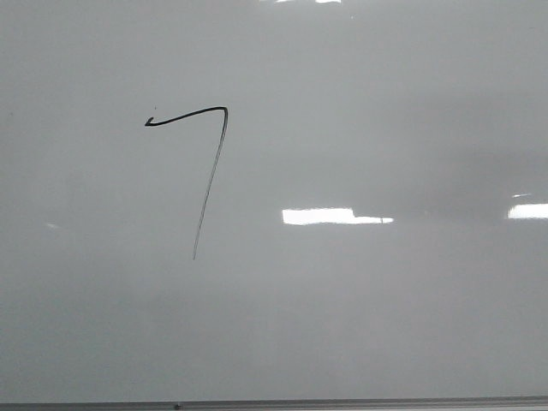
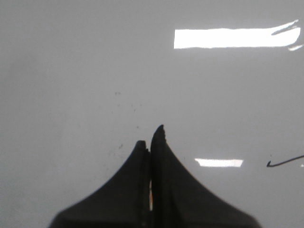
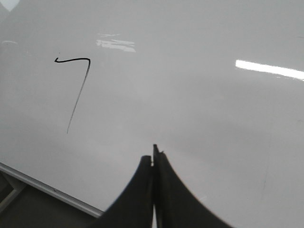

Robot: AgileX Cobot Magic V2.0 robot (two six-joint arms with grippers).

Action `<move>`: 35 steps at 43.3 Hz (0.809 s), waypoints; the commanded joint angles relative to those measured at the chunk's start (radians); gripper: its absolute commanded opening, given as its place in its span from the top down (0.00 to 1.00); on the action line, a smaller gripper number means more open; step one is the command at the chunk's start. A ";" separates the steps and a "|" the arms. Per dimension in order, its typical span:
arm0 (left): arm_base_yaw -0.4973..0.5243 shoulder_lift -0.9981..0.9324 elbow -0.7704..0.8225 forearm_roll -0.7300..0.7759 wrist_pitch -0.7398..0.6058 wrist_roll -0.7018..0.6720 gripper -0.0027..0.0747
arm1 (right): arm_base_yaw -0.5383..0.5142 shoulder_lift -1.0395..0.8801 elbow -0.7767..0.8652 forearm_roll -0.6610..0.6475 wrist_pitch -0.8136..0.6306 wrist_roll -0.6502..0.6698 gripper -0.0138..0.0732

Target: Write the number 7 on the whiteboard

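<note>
The whiteboard (image 1: 360, 325) fills the front view, glossy pale grey with glare patches. On it is the number 7 (image 1: 211, 171), a thin black stroke with a hooked wavy top bar and a long slanted fading downstroke. The number also shows in the right wrist view (image 3: 78, 92), and only the hooked end of its bar shows in the left wrist view (image 2: 285, 162). My left gripper (image 2: 151, 135) is shut and empty above bare board. My right gripper (image 3: 154, 154) is shut and empty, apart from the stroke. No gripper shows in the front view.
The board's thin metallic bottom edge (image 1: 342, 403) runs along the front; it also shows in the right wrist view (image 3: 47, 188), with a dark surface beyond it. Bright rectangular light reflections (image 1: 330, 216) lie on the board. Small dark specks (image 2: 134, 105) dot the board.
</note>
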 commanded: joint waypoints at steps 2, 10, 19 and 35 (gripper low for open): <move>-0.002 -0.040 0.054 -0.001 -0.067 0.005 0.99 | -0.006 0.003 -0.025 0.032 -0.056 -0.004 0.91; 0.000 -0.037 0.140 -0.001 -0.063 0.005 0.99 | -0.006 0.003 -0.025 0.032 -0.052 -0.004 0.91; 0.000 -0.037 0.150 -0.001 -0.025 0.005 0.99 | -0.006 0.003 -0.025 0.032 -0.051 -0.004 0.91; 0.000 -0.035 0.150 -0.001 -0.025 0.005 0.99 | -0.006 0.003 -0.025 0.032 -0.051 -0.004 0.91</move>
